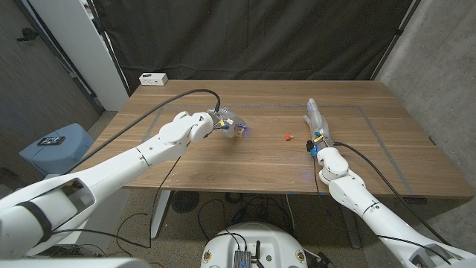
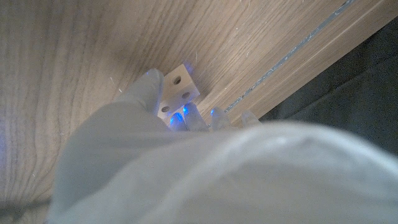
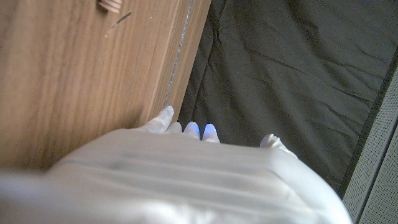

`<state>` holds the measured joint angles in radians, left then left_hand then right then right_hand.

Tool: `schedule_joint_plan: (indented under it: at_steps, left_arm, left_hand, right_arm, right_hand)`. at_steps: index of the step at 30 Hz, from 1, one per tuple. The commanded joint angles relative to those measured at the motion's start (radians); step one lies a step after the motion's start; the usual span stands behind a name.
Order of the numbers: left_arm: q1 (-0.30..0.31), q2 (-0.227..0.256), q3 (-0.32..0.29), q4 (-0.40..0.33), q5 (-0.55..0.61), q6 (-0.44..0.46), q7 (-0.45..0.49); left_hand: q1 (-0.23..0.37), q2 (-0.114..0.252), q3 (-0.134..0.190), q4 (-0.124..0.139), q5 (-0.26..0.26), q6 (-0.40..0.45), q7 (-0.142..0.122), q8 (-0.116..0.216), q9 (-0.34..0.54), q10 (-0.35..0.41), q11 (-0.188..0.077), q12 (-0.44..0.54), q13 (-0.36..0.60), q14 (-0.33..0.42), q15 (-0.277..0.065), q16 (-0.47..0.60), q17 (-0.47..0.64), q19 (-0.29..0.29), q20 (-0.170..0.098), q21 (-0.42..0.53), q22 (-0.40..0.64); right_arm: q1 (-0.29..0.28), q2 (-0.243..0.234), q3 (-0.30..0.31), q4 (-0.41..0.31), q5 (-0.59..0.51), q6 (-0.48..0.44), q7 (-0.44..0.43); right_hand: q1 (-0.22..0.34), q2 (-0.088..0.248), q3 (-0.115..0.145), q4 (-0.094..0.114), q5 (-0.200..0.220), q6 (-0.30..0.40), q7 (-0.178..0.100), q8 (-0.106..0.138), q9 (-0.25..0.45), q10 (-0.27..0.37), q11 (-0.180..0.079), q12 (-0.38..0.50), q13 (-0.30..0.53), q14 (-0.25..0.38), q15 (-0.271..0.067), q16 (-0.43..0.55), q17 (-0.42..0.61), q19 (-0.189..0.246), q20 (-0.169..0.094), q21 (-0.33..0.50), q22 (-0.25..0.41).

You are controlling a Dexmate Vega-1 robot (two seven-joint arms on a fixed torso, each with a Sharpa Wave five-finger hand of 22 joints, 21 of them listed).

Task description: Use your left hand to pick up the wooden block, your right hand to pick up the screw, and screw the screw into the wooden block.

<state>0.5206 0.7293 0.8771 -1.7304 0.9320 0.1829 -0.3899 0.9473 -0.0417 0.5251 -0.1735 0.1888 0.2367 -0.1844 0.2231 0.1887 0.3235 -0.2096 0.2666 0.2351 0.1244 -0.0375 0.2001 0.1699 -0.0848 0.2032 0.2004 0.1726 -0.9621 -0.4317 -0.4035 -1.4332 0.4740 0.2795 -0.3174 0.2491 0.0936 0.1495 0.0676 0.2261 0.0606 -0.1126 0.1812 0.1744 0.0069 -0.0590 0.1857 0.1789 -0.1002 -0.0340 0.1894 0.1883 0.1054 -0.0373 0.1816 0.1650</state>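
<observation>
On the wooden surface [image 1: 260, 152] the left hand [image 1: 223, 121] reaches in from the robot's left and sits at the wooden block [image 1: 239, 130], which lies a little left of the surface's middle. In the left wrist view the pale block [image 2: 177, 91] shows three round holes, and the fingers [image 2: 149, 87] of that hand touch it, one alongside one face and others at its lower edge; the block appears to be on the wood, and I cannot tell whether the fingers have closed on it or merely touch it. The screw [image 1: 288, 137], a small orange-red piece, lies on the surface between the two hands, well apart from the block and nearer the right hand [image 1: 316, 119]. That hand is extended over the wood with its fingers [image 3: 166, 118] straight, close side by side and holding nothing, apart from the screw. A white box [image 1: 154, 78] sits at the far left corner of the surface.
</observation>
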Motion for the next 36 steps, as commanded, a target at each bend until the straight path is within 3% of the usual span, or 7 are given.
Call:
schedule_joint_plan:
  at_steps: [1,2,17,36]
  left_arm:
    - [0.041,0.003,-0.002,-0.003,0.044,0.012,0.081]
    - [0.044,0.001,-0.003,-0.001,0.046,0.015,0.086]
    - [0.051,-0.023,0.001,0.036,0.070,0.037,0.151]
    - [0.047,-0.034,0.012,0.062,0.052,0.011,0.217]
  left_hand:
    - [0.020,-0.001,-0.006,0.000,0.006,0.016,0.006,0.005,0.005,0.013,-0.002,0.006,0.005,0.019,-0.034,0.006,0.004,0.016,0.002,0.007,0.000]
    - [0.029,-0.005,-0.010,-0.001,0.008,0.026,-0.005,0.008,0.005,0.025,-0.005,0.010,0.008,0.024,-0.044,0.006,0.004,0.025,-0.004,0.007,0.000]
    - [0.054,-0.006,-0.024,0.005,0.012,0.055,0.009,0.012,0.006,0.045,-0.007,0.020,0.021,0.050,-0.041,0.009,0.006,0.053,-0.001,0.006,0.000]
    - [0.097,0.001,-0.053,0.009,0.015,0.144,-0.005,0.034,0.011,0.119,-0.008,0.059,0.062,0.113,-0.069,0.021,0.009,0.101,-0.023,0.004,0.001]
  right_arm:
    - [-0.005,0.003,0.002,-0.002,-0.003,0.006,-0.005]
    - [-0.005,0.003,0.002,-0.001,-0.003,0.007,-0.005]
    - [0.007,0.009,0.001,0.019,-0.002,0.013,0.003]
    - [0.001,0.010,0.005,0.024,0.004,0.021,0.003]
  right_hand:
    - [0.001,0.002,0.000,-0.006,0.007,-0.003,0.004,0.007,0.006,0.001,-0.005,0.003,0.004,-0.004,-0.003,0.006,0.003,-0.005,-0.022,0.006,0.003]
    - [0.001,0.002,0.000,-0.006,0.007,-0.003,0.004,0.007,0.006,0.001,-0.006,0.004,0.004,-0.005,-0.002,0.006,0.003,-0.005,-0.022,0.006,0.003]
    - [0.000,0.003,0.000,-0.007,0.007,-0.003,0.004,0.007,0.006,0.001,-0.007,0.003,0.004,-0.005,-0.003,0.006,0.003,-0.004,-0.022,0.006,0.003]
    - [-0.002,0.003,0.000,-0.009,0.007,-0.003,0.004,0.007,0.006,-0.001,-0.007,0.003,0.004,-0.005,-0.003,0.006,0.003,-0.003,-0.022,0.007,0.003]
